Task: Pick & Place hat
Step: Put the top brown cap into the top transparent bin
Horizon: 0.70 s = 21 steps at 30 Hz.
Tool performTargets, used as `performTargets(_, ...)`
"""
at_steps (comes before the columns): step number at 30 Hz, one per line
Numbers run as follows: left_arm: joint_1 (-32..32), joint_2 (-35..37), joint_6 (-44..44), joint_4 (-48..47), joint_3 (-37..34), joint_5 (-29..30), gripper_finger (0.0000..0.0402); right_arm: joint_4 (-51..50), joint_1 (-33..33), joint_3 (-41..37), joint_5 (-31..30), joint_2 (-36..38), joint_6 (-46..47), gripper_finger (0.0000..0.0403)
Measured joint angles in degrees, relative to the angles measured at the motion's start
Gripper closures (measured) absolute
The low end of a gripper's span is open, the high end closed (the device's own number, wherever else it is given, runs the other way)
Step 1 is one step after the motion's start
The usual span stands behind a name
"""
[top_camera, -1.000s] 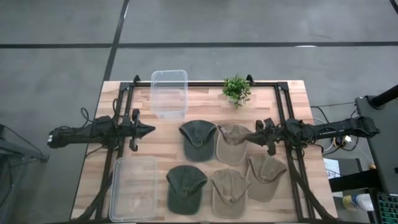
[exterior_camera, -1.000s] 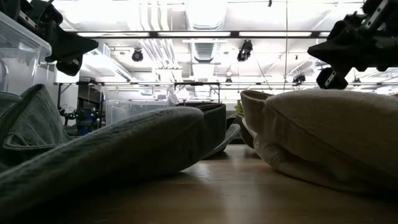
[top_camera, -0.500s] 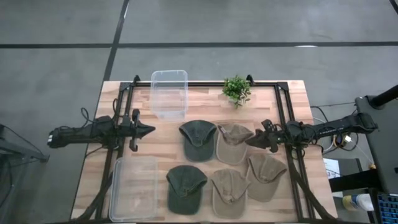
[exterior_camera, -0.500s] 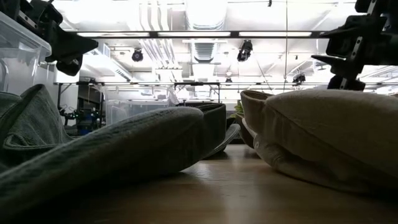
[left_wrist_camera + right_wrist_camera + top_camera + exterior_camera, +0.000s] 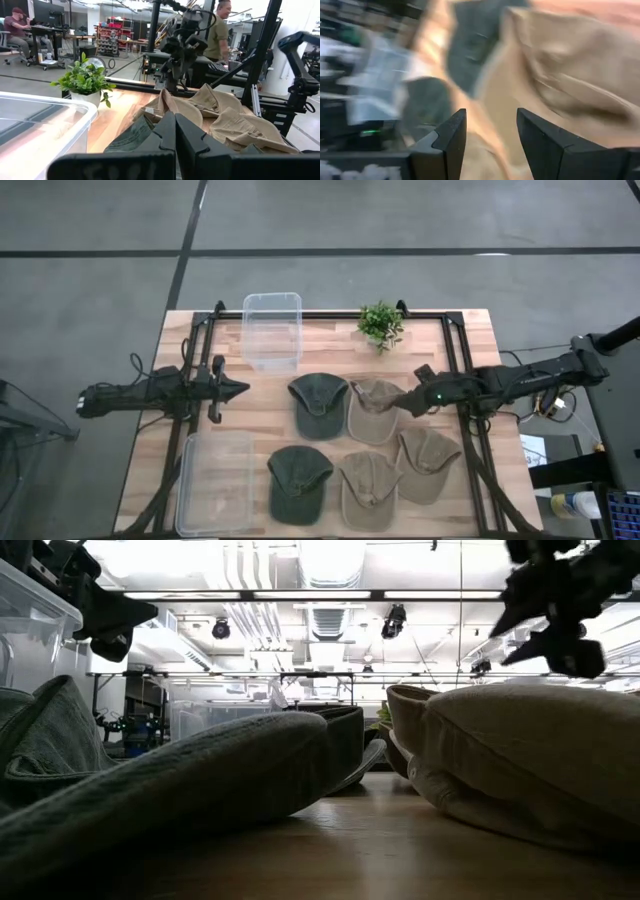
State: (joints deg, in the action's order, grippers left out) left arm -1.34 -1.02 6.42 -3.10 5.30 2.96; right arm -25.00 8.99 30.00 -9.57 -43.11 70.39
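Observation:
Several caps lie flat on the wooden table: a dark green hat (image 5: 318, 402) and a tan hat (image 5: 372, 412) in the far row, with another green one (image 5: 298, 480) and two tan ones (image 5: 368, 485) (image 5: 428, 460) nearer. My right gripper (image 5: 400, 402) hovers open over the far tan hat's right side (image 5: 560, 65), clear of it in the low view (image 5: 535, 635). My left gripper (image 5: 240, 390) is shut and holds nothing, left of the caps (image 5: 175, 135).
One clear plastic bin (image 5: 272, 330) stands at the far middle and another (image 5: 215, 480) at the near left. A small potted plant (image 5: 380, 323) sits at the far edge. Dark frame rails (image 5: 462, 370) run along both sides of the table.
My right gripper has opened from shut and has turned at the wrist above the far tan hat, sinking a little. The caps and my left arm have stayed still.

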Motion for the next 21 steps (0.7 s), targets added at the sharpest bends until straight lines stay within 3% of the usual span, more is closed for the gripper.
performTargets(3,0.0,0.0,0.0,0.0,0.0,0.0,0.0402,-9.79,0.3,6.22,0.37,-6.0,5.26,0.0234)
performTargets(12,0.02,0.01,0.0,-0.02,0.0,-0.02,0.0402,-20.38,2.78,21.7,7.04,-25.64,15.49,0.0238)
performTargets(21,0.0,0.02,0.0,0.0,0.01,-0.07,0.0402,-38.91,3.92,33.37,9.5,-43.14,16.65,0.026)
